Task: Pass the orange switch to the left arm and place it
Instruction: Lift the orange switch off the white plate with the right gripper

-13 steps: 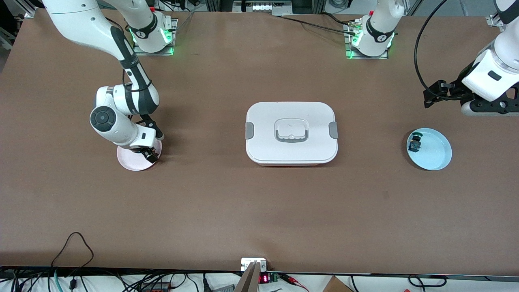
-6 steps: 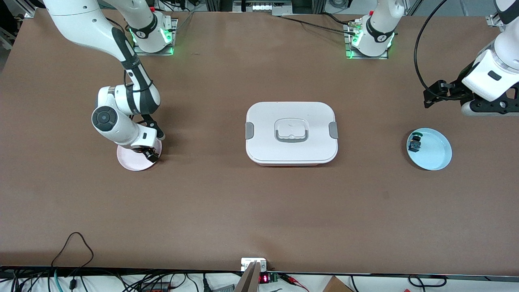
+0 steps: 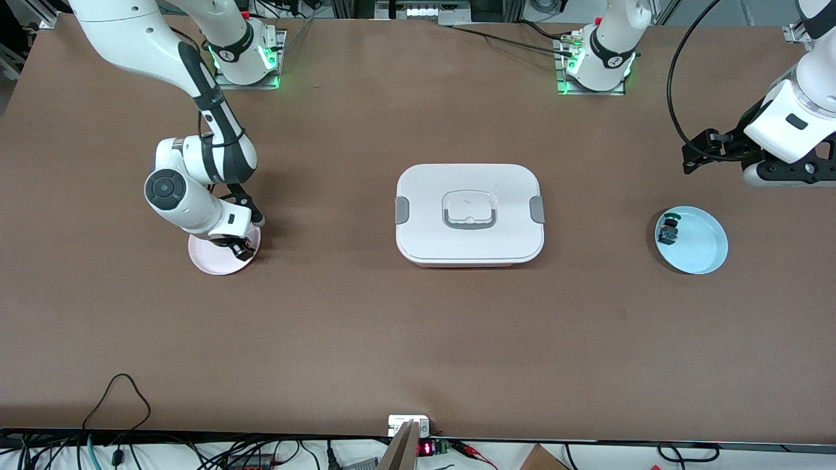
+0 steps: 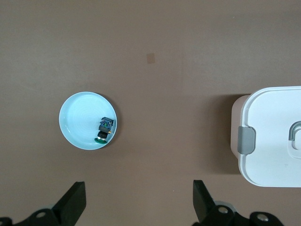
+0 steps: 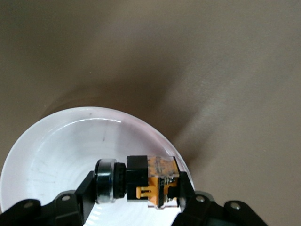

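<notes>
The orange switch (image 5: 146, 181), black with an orange body, lies sideways between the fingers of my right gripper (image 5: 137, 192), just over the pink plate (image 5: 51, 146). The fingers press on both of its ends. In the front view my right gripper (image 3: 238, 247) is down at the pink plate (image 3: 210, 261) and hides the switch. The white box (image 3: 469, 214) stands mid-table between the two plates. My left gripper (image 3: 696, 154) is open and empty, up over the table at the left arm's end; its fingers (image 4: 75, 200) stand wide apart. The box's edge (image 4: 275, 136) shows in the left wrist view.
A blue plate (image 3: 704, 251) near the left arm's end holds a small black switch with a green cap (image 3: 668, 229). Both show in the left wrist view: the plate (image 4: 80, 117) and the green-capped switch (image 4: 104, 129). Cables lie along the table's near edge.
The right arm's gripper has closed on the orange switch while the arm stays at the pink plate. The left arm has not moved.
</notes>
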`<state>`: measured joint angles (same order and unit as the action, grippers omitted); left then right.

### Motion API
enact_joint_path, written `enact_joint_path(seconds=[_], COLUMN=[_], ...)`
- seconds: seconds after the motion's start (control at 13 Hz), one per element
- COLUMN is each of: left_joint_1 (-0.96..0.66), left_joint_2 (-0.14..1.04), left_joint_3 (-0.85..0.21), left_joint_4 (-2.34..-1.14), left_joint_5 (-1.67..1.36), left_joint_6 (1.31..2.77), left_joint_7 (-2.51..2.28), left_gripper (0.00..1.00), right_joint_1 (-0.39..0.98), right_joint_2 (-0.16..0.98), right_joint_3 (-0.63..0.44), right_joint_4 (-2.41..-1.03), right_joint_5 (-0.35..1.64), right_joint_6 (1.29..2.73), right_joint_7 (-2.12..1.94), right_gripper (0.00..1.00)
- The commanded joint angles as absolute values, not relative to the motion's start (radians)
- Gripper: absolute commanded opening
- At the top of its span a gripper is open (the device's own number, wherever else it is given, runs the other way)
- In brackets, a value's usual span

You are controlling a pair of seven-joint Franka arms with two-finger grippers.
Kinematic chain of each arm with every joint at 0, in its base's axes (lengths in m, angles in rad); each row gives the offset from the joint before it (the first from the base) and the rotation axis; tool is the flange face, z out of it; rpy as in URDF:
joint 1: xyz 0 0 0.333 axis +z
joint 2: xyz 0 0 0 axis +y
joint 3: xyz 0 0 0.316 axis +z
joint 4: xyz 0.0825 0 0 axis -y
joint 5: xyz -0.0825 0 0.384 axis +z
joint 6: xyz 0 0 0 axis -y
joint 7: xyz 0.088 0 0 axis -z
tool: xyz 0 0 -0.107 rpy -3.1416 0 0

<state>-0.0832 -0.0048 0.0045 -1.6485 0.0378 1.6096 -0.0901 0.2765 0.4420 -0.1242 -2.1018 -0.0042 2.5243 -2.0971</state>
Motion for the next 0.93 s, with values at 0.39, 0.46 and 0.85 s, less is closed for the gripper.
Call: enact_joint_path(seconds=[0.39,0.46,0.85], left_joint_1=[-0.083,-0.084,-0.084], left_joint_2=[0.011,0.011,0.011], left_joint_3=[0.006,0.006,0.006], left_joint_4=[-1.614,-1.614,-1.614], left_joint_5=[0.057,0.057,0.057], left_joint_6=[1.586,1.586,1.586], left_joint_7=[-0.089,-0.089,-0.089], left_gripper=[1.00,1.00,1.00], right_joint_1=[0.265,0.265,0.264], right_joint_2=[0.290,0.288,0.288], right_joint_3=[-0.132,-0.133,-0.173], right_joint_4=[-1.926,-1.860,-1.577], right_joint_5=[0.025,0.025,0.023], right_joint_6=[2.141,2.043,1.761], right_joint_7=[-1.955,-1.898,-1.649], right_gripper=[0.00,0.00,0.00])
